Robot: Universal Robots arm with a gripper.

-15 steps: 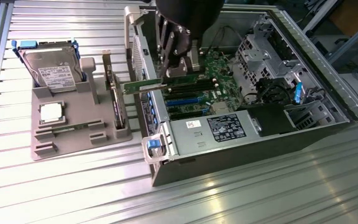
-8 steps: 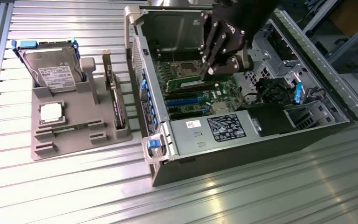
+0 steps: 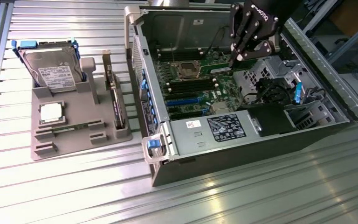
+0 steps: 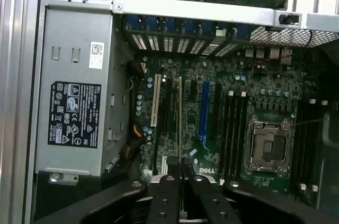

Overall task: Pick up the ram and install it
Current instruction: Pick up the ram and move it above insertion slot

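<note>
Nearest my wrist camera are my own two black fingers (image 4: 164,203), drawn close together with the ram (image 4: 180,123) pinched between them. My jaws are nearly closed on it. It hangs edge-on, a thin pale line reaching out over the motherboard (image 4: 212,75) inside the open case (image 3: 229,154).

In the exterior view the ram shows as a green strip just under my fingertips, beside the CPU socket (image 3: 186,70) and above the black memory slots (image 3: 188,86). I judge the pick-up done and the install in hand: the stick is over the board but not in any slot.

Seating it, I reckon, calls for lining the stick's long edge up with one slot, keeping it square, and pressing straight down without tilt.

Much I cannot make out. Seen edge-on, the ram's chips and its key notch are hidden from the wrist view. Where my pads meet the stick is cut off at the frame's edge. The grip does show in the exterior view. Whether the slot latches stand open is too small to tell, and I cannot tell how far above the slots the stick hangs.
</note>
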